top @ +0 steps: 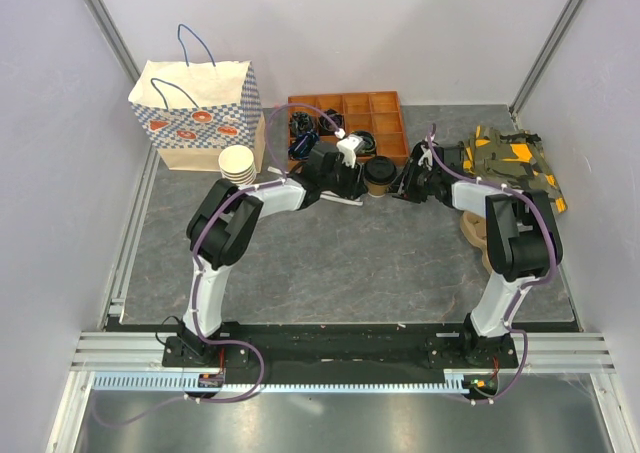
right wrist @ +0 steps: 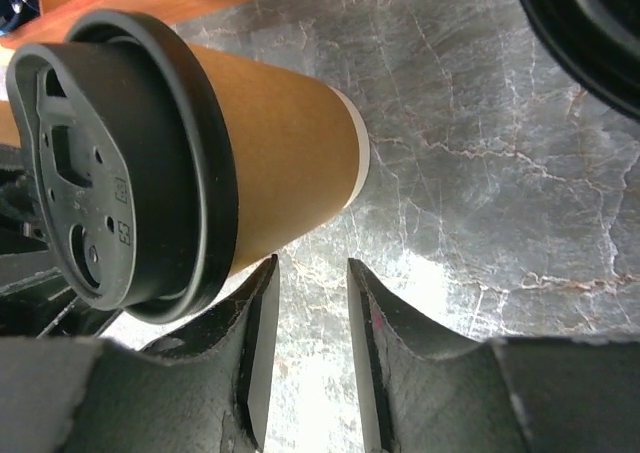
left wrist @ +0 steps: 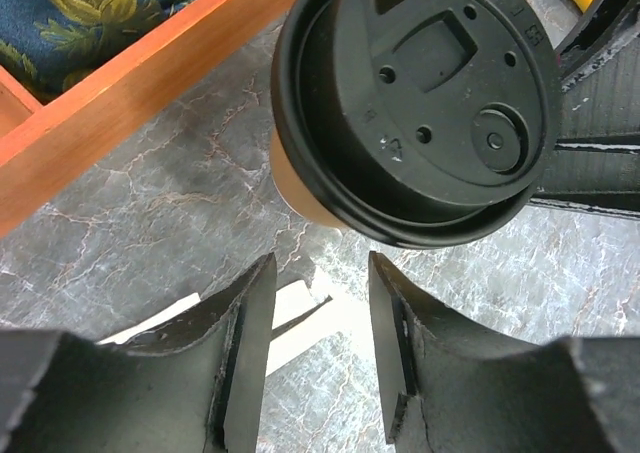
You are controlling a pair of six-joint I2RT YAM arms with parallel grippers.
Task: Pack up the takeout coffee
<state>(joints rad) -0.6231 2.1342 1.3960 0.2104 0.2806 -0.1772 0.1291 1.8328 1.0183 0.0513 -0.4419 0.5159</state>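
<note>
1. one takeout coffee (top: 380,176) stands upright on the table (top: 350,263), just beside the near wall of the wooden tray (top: 392,101) and between the two grippers.
2. cup wall: smooth tan kraft paper, tapered, with a pale edge at the foot. lid: round matte black plastic with a raised rim, a moulded sip panel and small vent holes.
3. table: flat grey surface with a marbled stone look and pale veins. tray: orange-brown wood, straight walls, square compartments.
4. left gripper (left wrist: 320,273): black fingers parted by a narrow gap, nothing between them. the cup sits just beyond the fingertips, outside the gap.
5. right gripper (right wrist: 310,273): fingers also a narrow gap apart and empty. the cup stands just ahead of the tips and off to one side in the wrist view, outside the gap.
6. far left: a patterned paper bag (top: 200,113) with cord handles, and a stack of lidless cups (top: 238,163) just beside it.
</note>
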